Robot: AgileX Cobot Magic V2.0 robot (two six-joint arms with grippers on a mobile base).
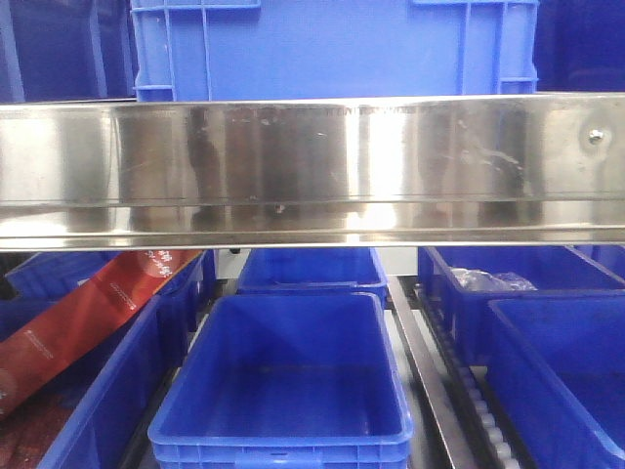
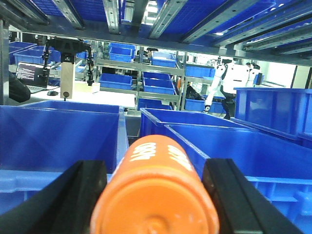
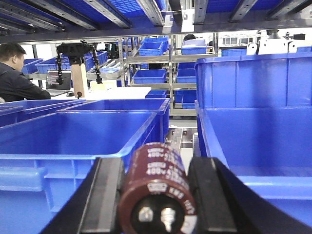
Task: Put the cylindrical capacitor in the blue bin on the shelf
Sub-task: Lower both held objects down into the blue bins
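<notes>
The small dark brown cylindrical capacitor [image 3: 157,187] is in the right gripper [image 3: 156,163], pinched between its 2 black jaws, which press on its flanks from either side. Its long axis runs parallel to the jaws, the terminal end turned back toward the wrist camera and the far end pointing forward toward the gap between 2 blue bins. So the part lies between the jaws rather than ahead of them, and the right arm is the 1 that has it. The left gripper [image 2: 153,168] is likewise clamped, on another cylindrical capacitor: a larger orange cylinder [image 2: 156,200] printed "4680", also lying lengthwise between its jaws. Ahead of the right jaws and to their left sits an open blue plastic bin [image 3: 73,129]. Ahead and to their right rises a taller blue bin wall [image 3: 253,87], and the capacitor's far end points at the gap between the 2. My judgement is that the release calls for a sideways shift until the jaws hang over a bin's opening; which bin is meant I cannot tell. The right wrist view alone shows the grip and the printed sleeve. The front view shows neither gripper, only the shelf's broad reflective front and the rows of bins beneath it, among them a central blue bin [image 1: 288,391].
</notes>
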